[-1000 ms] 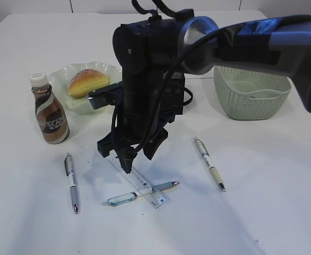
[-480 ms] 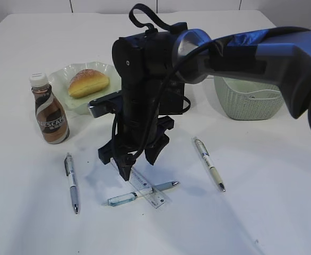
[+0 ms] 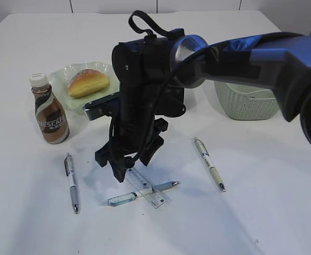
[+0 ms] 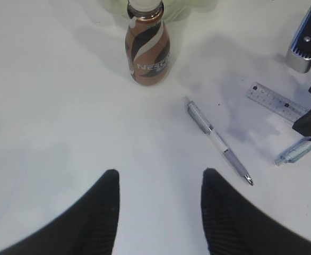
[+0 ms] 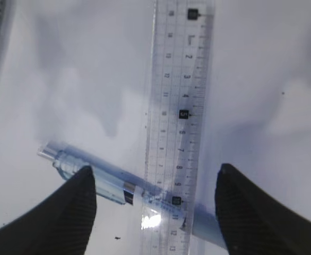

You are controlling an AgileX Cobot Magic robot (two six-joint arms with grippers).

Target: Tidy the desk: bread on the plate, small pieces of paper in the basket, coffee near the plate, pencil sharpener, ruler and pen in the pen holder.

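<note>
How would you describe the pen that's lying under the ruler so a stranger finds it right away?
Start at the coffee bottle, then look right, below the dark right claw. The clear ruler lies there, and the pen crosses beneath it. It alone touches the ruler, with a bluish, see-through barrel.

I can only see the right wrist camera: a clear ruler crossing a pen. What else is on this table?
Observer: A bread roll sits on a green plate at the back left.
Visitor: Any other pens?
Observer: Two. The left pen and the right pen lie on either side of the ruler, both apart from it.
Visitor: Anything to drink?
Observer: A coffee bottle stands upright just beside the plate.
</note>
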